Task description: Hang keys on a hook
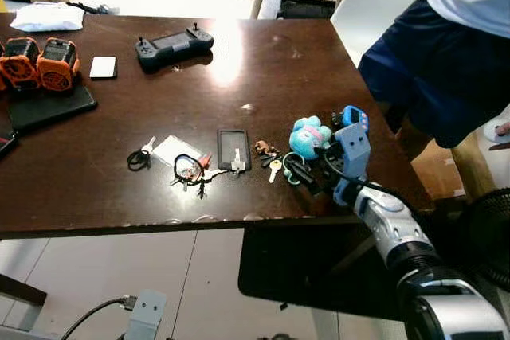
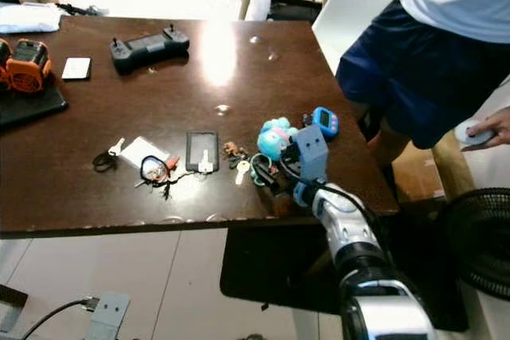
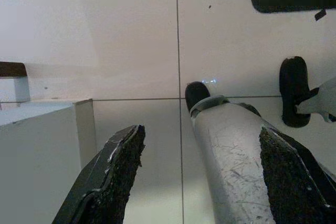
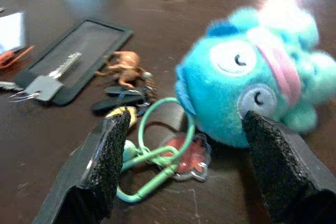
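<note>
Several key sets lie in a row near the front edge of the dark wooden table [image 1: 96, 189]. At the right end is a teal plush keychain [image 1: 309, 137] with a green carabiner ring [image 4: 157, 156] and a red tag. My right gripper [image 1: 299, 171] hovers low over that ring, open; in the right wrist view the right gripper [image 4: 186, 124] has the ring between its fingers, untouched. Left of it lie a yellow key [image 1: 273, 169], a black card holder with a key [image 1: 233, 149], and a ring of keys [image 1: 189, 170]. My left gripper [image 3: 202, 136] hangs open above the floor.
A person in blue shorts [image 1: 446, 61] stands at the table's right corner. A black game controller [image 1: 174, 43], orange devices [image 1: 38, 61], a white card [image 1: 103, 67] and a tablet [image 1: 49, 106] sit farther back. A fan [image 1: 486, 236] stands low on the right.
</note>
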Available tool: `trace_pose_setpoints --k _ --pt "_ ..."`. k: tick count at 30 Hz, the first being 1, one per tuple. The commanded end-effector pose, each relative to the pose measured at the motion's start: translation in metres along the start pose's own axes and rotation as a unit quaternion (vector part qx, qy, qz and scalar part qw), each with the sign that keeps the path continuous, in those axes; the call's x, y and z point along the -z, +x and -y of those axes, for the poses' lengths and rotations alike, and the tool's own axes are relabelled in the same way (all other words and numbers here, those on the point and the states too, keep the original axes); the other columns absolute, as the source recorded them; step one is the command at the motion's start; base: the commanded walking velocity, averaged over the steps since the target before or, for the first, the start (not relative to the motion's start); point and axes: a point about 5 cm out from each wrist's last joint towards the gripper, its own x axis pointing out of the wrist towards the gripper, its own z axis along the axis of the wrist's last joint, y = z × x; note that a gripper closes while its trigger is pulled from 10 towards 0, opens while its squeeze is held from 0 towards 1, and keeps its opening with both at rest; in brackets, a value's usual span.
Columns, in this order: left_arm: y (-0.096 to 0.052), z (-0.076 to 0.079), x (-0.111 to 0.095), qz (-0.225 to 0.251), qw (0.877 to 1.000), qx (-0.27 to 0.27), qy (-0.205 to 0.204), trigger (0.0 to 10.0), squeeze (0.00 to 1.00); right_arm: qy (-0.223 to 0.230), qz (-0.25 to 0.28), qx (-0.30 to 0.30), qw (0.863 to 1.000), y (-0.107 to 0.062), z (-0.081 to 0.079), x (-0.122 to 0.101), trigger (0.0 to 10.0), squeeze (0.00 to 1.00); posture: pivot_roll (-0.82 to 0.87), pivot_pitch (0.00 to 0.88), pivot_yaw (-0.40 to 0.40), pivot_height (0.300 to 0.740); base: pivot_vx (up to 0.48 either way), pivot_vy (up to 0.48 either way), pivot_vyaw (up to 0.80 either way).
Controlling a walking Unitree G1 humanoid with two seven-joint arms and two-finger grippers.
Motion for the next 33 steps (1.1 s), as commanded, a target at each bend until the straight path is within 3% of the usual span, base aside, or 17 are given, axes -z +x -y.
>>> trace_pose_setpoints --k 1,5,12,20,21,22,24,25,33 --pt "-0.005 0.000 0.018 -0.029 1.000 0.005 0.001 10.0 0.00 0.047 -0.009 0.012 0.999 -0.007 0.000 0.017 10.0 0.00 0.00 0.102 0.020 0.740 0.000 0.000 0.00" --pt "-0.005 -0.003 0.019 -0.028 1.000 0.003 0.003 10.0 0.00 0.070 -0.008 0.013 0.997 -0.007 -0.002 0.021 10.0 0.00 0.00 0.110 0.030 0.740 0.000 0.000 0.00" --pt "-0.007 -0.010 0.021 -0.029 1.000 -0.002 0.006 10.0 0.00 0.106 -0.049 0.031 0.993 -0.002 -0.010 0.033 10.0 0.00 0.01 0.126 0.047 0.740 0.000 0.000 0.00" --pt "-0.007 -0.012 0.021 -0.028 1.000 -0.003 0.007 10.0 0.00 0.155 -0.055 0.067 0.984 0.001 -0.008 0.034 10.0 0.00 0.01 0.128 0.052 0.740 0.000 0.000 0.00" --pt "-0.007 -0.011 0.021 -0.028 1.000 -0.002 0.008 10.0 0.00 0.185 -0.076 0.098 0.975 0.000 -0.004 0.036 3.7 0.00 0.00 0.128 0.055 0.740 0.000 0.000 0.00" --pt "-0.006 -0.011 0.020 -0.027 1.000 -0.001 0.009 10.0 0.00 0.192 -0.086 0.106 0.972 0.000 -0.003 0.037 1.9 0.00 0.00 0.129 0.056 0.740 0.000 0.000 0.00" --pt "-0.006 -0.011 0.020 -0.027 1.000 -0.001 0.009 10.0 0.00 0.192 -0.086 0.106 0.972 0.000 -0.003 0.037 1.9 0.00 0.00 0.129 0.056 0.740 0.000 0.000 0.00" --pt "-0.006 -0.011 0.020 -0.026 1.000 0.001 0.009 10.0 0.00 0.208 -0.103 0.114 0.966 -0.001 -0.002 0.040 0.0 0.00 0.00 0.130 0.056 0.740 0.000 0.000 0.00" --pt "-0.006 -0.010 0.020 -0.028 1.000 0.003 0.011 10.0 0.00 0.243 -0.139 0.109 0.954 -0.001 -0.004 0.043 0.0 0.00 -0.01 0.133 0.057 0.740 0.000 0.000 0.00"
